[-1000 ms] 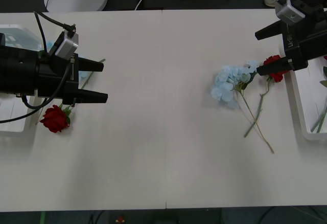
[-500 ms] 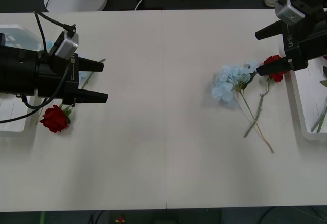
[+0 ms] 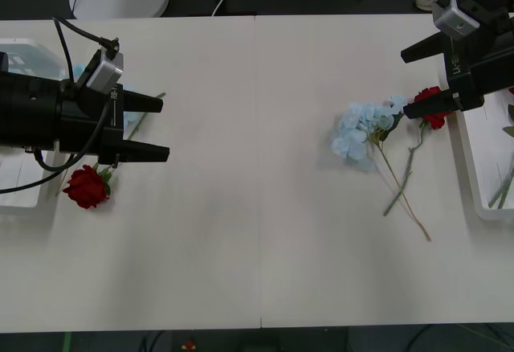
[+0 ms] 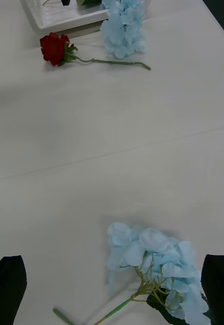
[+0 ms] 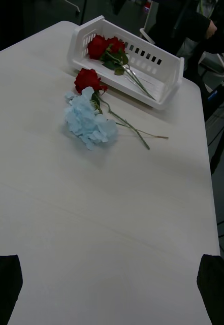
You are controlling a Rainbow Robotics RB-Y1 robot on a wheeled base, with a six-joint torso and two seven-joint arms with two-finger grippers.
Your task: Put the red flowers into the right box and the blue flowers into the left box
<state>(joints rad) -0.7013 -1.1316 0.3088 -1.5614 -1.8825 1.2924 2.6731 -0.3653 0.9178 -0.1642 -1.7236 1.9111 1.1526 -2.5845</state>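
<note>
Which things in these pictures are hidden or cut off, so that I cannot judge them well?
- Left box: front view, mostly hidden behind the left arm; contents unclear.
- Right box: front view, cut off by the picture edge; only stems, leaves and a sliver of red bloom show inside.
- Red flower near the right end effector: front view, partly covered by its lower finger.
- Blue flower: right wrist view, cut off at the edge.

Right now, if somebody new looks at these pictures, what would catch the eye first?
Probably the pale blue flower lying on the white table beside a red rose, near the open right gripper. Across the table, another red rose lies just below the open left gripper.
</note>
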